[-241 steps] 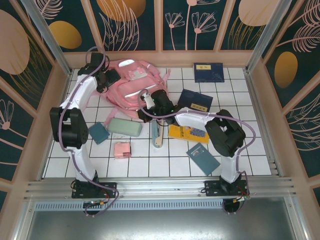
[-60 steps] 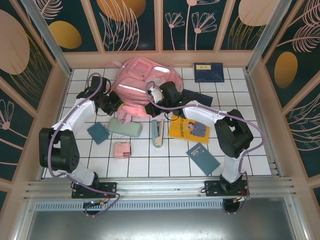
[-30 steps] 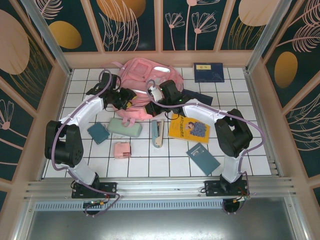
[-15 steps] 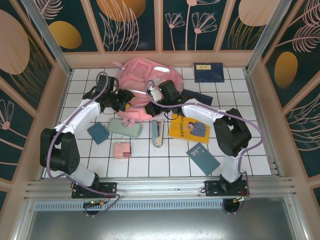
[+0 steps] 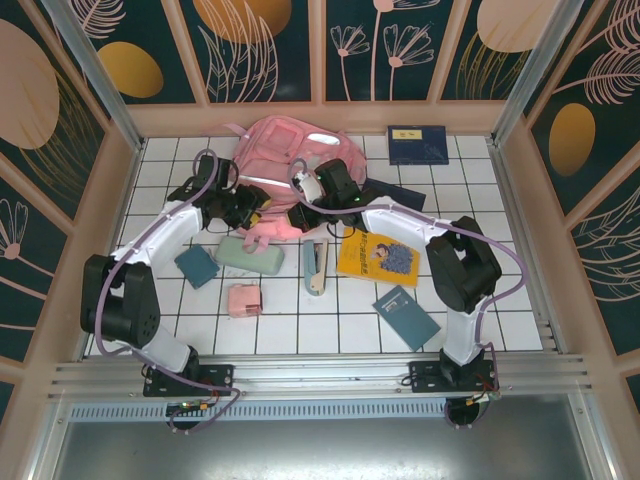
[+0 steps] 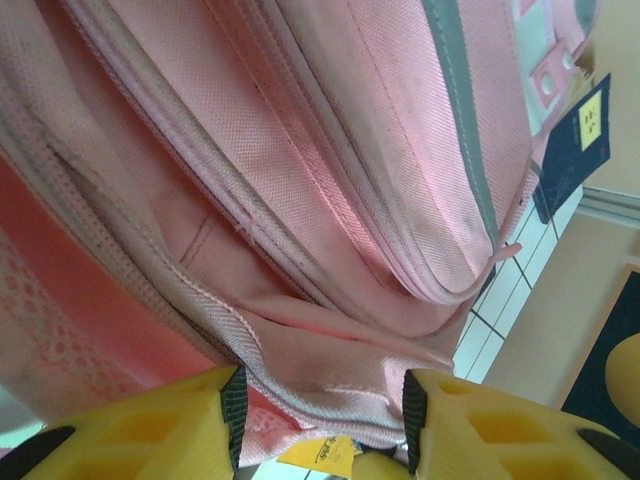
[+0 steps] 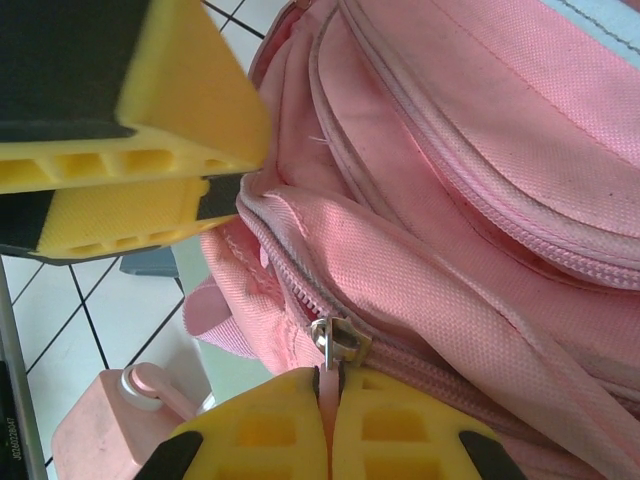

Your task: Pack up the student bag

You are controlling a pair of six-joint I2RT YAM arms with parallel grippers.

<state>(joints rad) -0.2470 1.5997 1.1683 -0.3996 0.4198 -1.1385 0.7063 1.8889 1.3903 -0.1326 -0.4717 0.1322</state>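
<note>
Plainly, the tiled table (image 5: 500, 300) carries the student bag (image 5: 285, 150) at its far middle. The bag lies flat with its front face up and its near edge turned toward the arms, so its whole bulk lies beyond both grippers. Both arms reach in to that near edge. The left gripper (image 5: 256, 206) sits just left of the right gripper (image 5: 300, 214), the two close beside each other. In the left wrist view the left jaws stand part-way apart with a fold of pink fabric between them; whether they bite on it I cannot tell. The right gripper's jaws are pressed together on the zip pull (image 7: 327, 382), with the metal slider (image 7: 340, 338) just above the fingertips. The zip track runs along the bag's edge, crosswise to the right fingers. I judge the next pull goes along that seam, made by the right arm, which has the tab.
</note>
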